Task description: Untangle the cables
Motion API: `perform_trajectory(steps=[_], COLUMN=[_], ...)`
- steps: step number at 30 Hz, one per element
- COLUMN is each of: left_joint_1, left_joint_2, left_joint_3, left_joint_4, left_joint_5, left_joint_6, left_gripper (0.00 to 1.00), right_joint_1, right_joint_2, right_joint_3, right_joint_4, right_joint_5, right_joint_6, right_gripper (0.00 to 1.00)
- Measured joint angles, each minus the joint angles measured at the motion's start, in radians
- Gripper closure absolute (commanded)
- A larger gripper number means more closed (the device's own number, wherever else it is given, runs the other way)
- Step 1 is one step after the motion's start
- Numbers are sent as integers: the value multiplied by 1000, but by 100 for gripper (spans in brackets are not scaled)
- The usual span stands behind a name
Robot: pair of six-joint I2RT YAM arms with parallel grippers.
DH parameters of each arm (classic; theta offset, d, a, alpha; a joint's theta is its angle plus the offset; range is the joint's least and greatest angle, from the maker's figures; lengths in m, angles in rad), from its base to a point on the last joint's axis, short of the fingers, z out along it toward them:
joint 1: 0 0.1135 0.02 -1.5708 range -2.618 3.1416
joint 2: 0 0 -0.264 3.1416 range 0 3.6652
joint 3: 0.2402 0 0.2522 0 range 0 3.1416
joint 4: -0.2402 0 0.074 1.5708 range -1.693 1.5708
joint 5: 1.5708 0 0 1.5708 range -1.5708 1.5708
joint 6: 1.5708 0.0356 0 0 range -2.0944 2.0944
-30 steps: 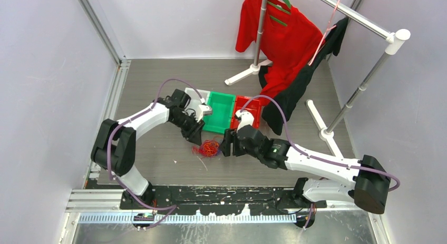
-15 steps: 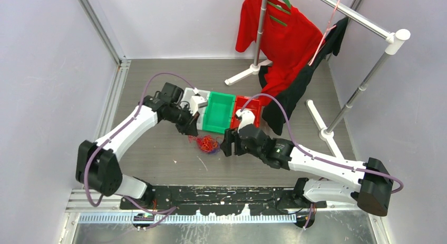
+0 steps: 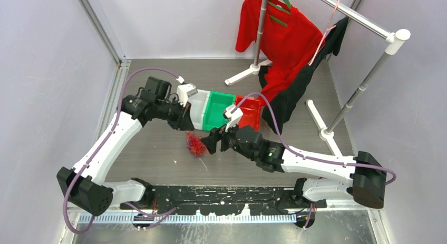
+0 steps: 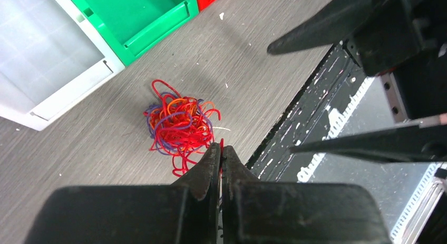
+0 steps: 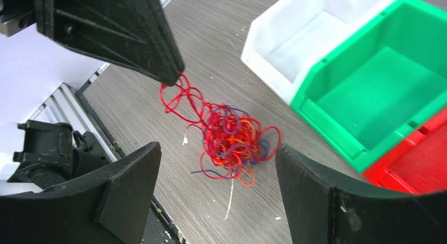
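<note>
1. Nearest the arm bases, the right gripper [image 5: 217, 148] stood with its fingers wide apart, one on each side of the cables [image 5: 229, 141]. As far as its wrist view showed, it touched none of them.
2. The cables hung as one tight red, orange and purple clump in the air [image 3: 158, 149], just in front of the bins. No wire had been parted from the rest.
3. Just beyond, the left gripper [image 4: 220, 149] had its fingers pressed together on a single red loop at the clump's edge. That loop ran up to the fingertips.
4. Farther back, the white bin [image 3: 196, 117], green bin [image 3: 219, 111] and red bin [image 3: 253, 108] showed no cables in the parts visible.
5. By my judgement the work had barely begun: one strand was gripped, and all the pulling apart was left to do.
</note>
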Motion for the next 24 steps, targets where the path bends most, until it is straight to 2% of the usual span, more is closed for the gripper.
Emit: perform_trajectory(steps=[9,24], left_joint_1=[0,0], left_joint_2=[-13,-35], left_joint_3=[8,69], left_joint_4=[-18,-79], left_joint_5=[-5,50], left_joint_6=[-101,-105], left_gripper=[100,100], right_joint_1=[40,40], right_joint_2=[114,286], right_joint_3=[7,72], right_joint_4=[141,291], right_joint_5=[2,134], right_joint_6=[-30,-43], right_gripper=[16,23])
